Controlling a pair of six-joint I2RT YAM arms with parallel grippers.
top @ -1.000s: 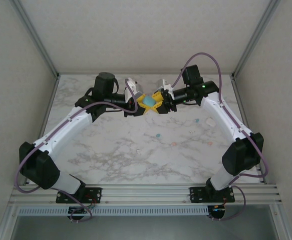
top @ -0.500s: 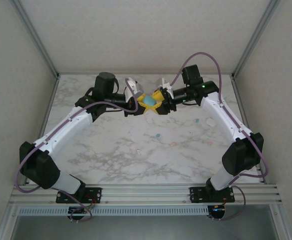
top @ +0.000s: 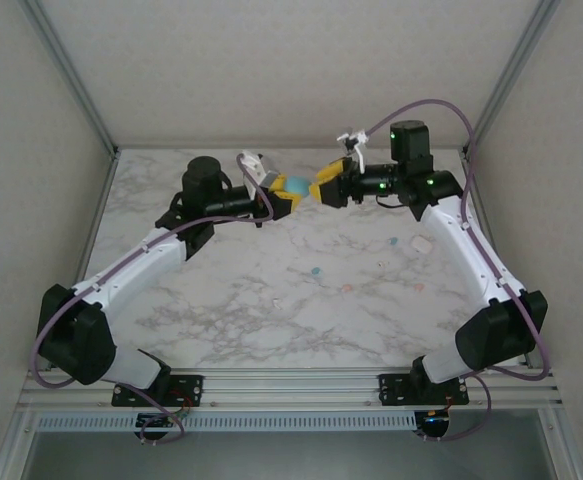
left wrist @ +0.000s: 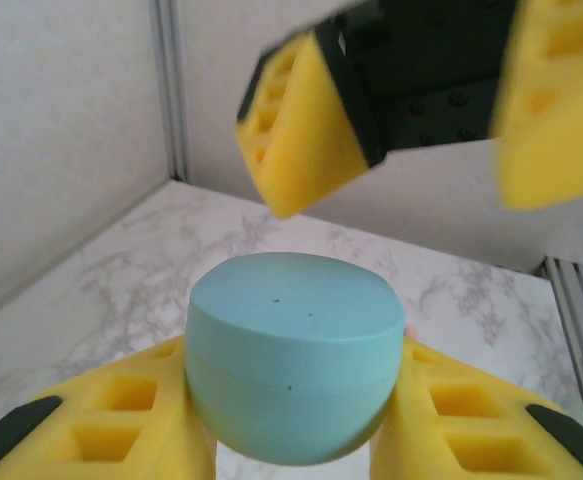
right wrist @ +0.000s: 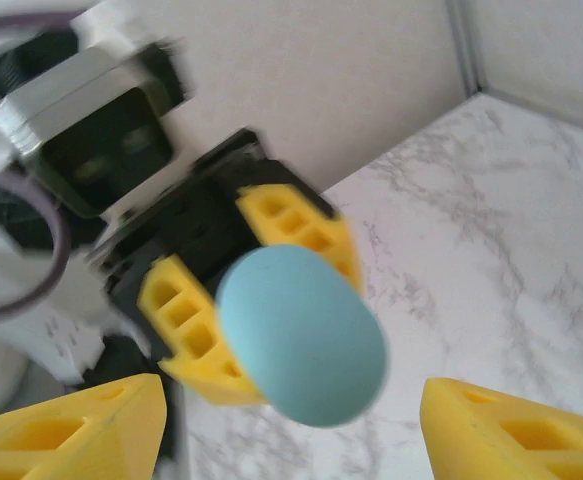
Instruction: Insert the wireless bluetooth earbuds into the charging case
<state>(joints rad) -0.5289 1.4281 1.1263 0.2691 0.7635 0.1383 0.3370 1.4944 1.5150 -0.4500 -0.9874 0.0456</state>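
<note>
One teal case, flat face up

Layout over the table
We find the charging case in the left gripper (right gripper just right, apart); earbuds lie below, nearer us.

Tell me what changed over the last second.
The right gripper opened, let go of the teal case and pulled back to the right. The left gripper kept its hold and shifted the case a little farther from the arm bases. The teal earbud and pink earbud stayed put on the table.
</note>
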